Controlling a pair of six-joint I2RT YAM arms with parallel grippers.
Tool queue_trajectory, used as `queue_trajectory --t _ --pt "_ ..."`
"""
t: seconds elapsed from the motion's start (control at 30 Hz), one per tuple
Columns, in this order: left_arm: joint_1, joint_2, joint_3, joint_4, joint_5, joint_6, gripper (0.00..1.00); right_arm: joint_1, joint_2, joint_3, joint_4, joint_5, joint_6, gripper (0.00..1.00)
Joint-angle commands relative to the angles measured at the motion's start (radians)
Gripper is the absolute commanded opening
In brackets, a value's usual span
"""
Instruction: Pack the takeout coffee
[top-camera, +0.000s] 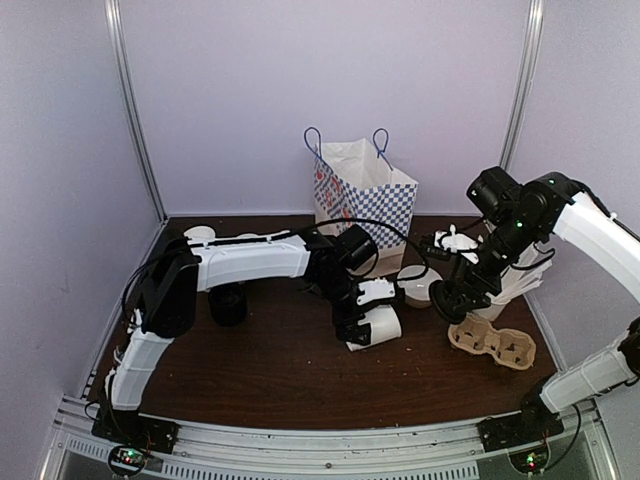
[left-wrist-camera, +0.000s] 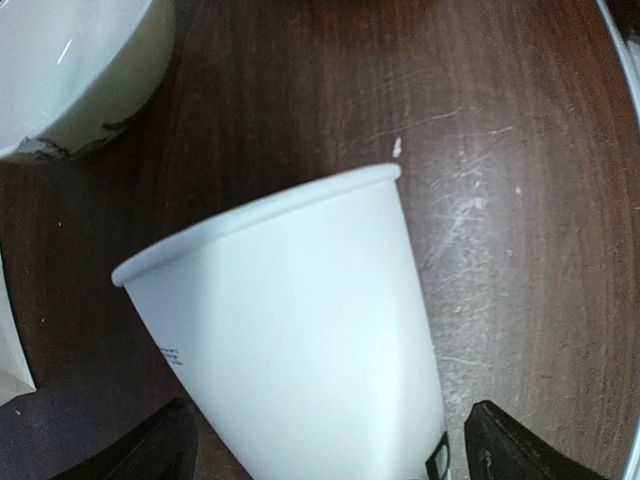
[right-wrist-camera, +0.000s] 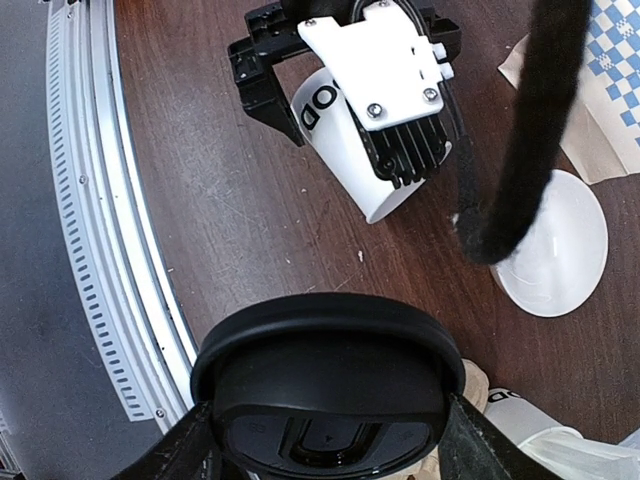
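Observation:
The takeout coffee cup (left-wrist-camera: 300, 320), white paper with no lid on it, lies tilted on its side on the brown table (top-camera: 280, 360). My left gripper (top-camera: 358, 318) stands open around the cup's base, each black finger (left-wrist-camera: 510, 450) a little clear of the cup wall. The right wrist view shows that same cup (right-wrist-camera: 345, 150) under the left gripper's white housing. My right gripper (right-wrist-camera: 325, 420) is shut on the black plastic lid (right-wrist-camera: 325, 385), gripping its rim on both sides. It holds the lid (top-camera: 455, 300) above the left end of the cardboard cup carrier (top-camera: 492, 345).
A blue-checked paper bag (top-camera: 362, 190) stands open at the back centre. A white bowl (top-camera: 415, 285) sits between the grippers. A black stack (top-camera: 228, 303) stands by the left arm. A second white cup (right-wrist-camera: 515, 410) shows beside the carrier.

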Motion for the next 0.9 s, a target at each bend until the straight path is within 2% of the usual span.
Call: queue_trajectory --t 0.0,0.3,0.47,0.57,0.73,0.87 --pt "-0.009 0.034 0.038 -0.037 -0.108 -0.010 0.97 -0.006 0.002 -0.013 0.020 -0.031 0.021 0.70" --pt "-0.012 0.056 0.039 -0.035 -0.097 -0.096 0.92 -0.006 0.023 -0.029 0.040 -0.041 0.026 0.70" --pt "-0.010 0.048 0.020 -0.037 -0.063 -0.098 0.80 -0.006 0.028 -0.032 0.048 -0.042 0.031 0.69" --pt "-0.011 0.028 0.005 -0.034 -0.057 -0.100 0.77 -0.006 0.030 -0.030 0.051 -0.044 0.036 0.69" --pt "-0.008 -0.093 -0.136 0.094 -0.038 -0.123 0.74 -0.006 0.029 -0.020 0.059 -0.057 0.048 0.69" --pt "-0.007 -0.229 -0.335 0.280 0.000 -0.154 0.73 -0.007 0.039 0.004 0.055 -0.078 0.052 0.69"
